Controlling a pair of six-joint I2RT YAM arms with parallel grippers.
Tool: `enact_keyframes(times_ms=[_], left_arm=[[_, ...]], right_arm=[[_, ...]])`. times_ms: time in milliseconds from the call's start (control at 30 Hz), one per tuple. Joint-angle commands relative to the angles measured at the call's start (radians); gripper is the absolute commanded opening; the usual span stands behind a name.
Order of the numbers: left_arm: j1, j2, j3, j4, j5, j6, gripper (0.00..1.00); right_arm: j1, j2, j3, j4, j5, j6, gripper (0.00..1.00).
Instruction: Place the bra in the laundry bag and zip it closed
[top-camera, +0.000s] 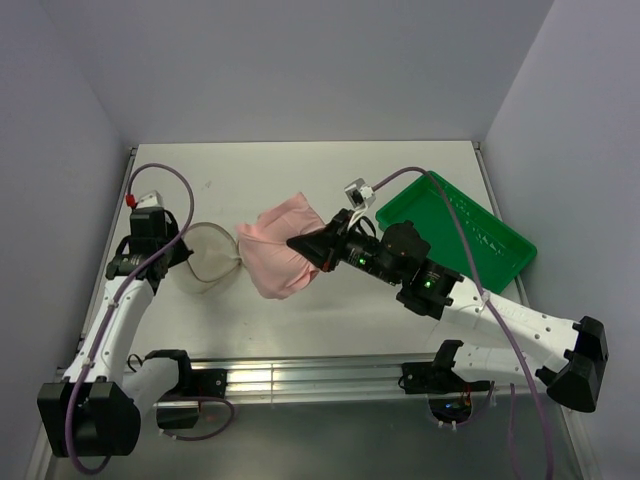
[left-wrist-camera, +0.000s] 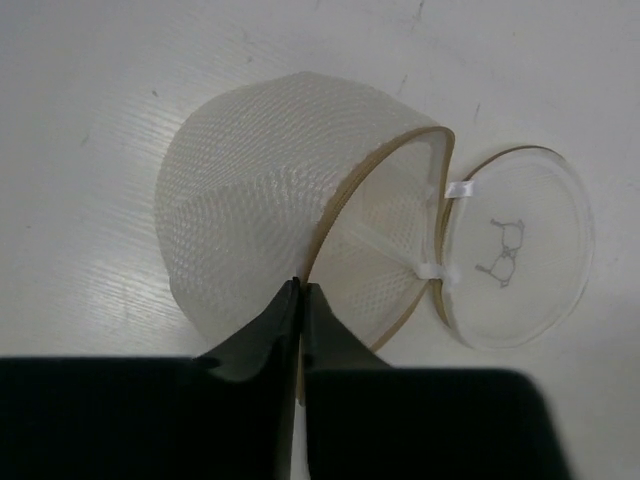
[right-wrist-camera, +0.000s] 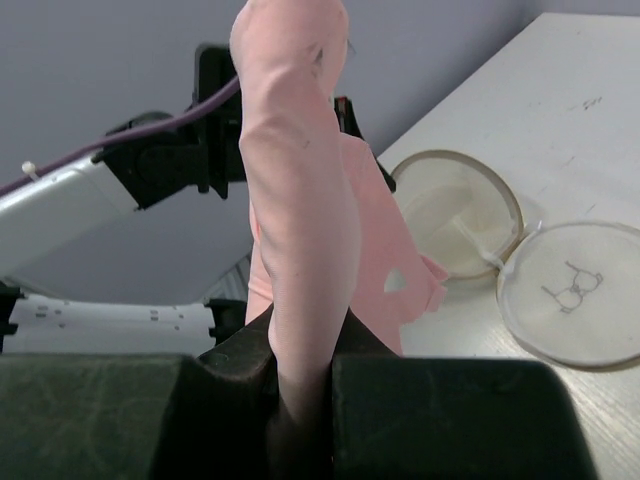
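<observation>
The right gripper (right-wrist-camera: 300, 362) is clamped tight on the bra (top-camera: 280, 255), holding it bunched near the middle of the table (top-camera: 300, 180). In the top view the laundry bag (left-wrist-camera: 250, 220) sits at the bra's 9 o'clock, unzipped. Seen from the left wrist, its domed half is raised and its flat disc (left-wrist-camera: 515, 260) lies at 3 o'clock. The left gripper (left-wrist-camera: 302, 295) pinches the dome's rim, fingers almost together. A green tray (top-camera: 470, 235) lies at the table's 3 o'clock.

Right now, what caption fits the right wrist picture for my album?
Right gripper pinches the pink bra upright, with the open mesh laundry bag on the table beyond.
</observation>
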Motion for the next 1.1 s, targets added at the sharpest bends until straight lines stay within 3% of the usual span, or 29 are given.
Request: enact_keyframes(times_ms=[0,167,367,733,1067], left_arm=[[0.002,0.002,0.019,0.048,0.068,0.019,0.00],[-0.050,-0.058,-0.003,0.078,0.230,-0.067,0.00],[-0.111,-0.151,-0.076,0.222,0.382,-0.210,0.00],[-0.121,-0.263,-0.230,0.395,0.450,-0.316,0.00],[-0.121,-0.299,-0.314,0.452,0.458,-0.330,0.00]], right_arm=[[0.006,0.004,-0.013,0.121,0.083,0.054,0.00],[0.006,-0.002,-0.022,0.161,0.170,0.074,0.00],[0.006,0.064,-0.015,0.219,0.232,0.111,0.00],[-0.001,0.288,-0.038,0.379,0.292,0.154,0.00],[-0.006,0.561,0.002,0.514,0.080,0.163,0.00]])
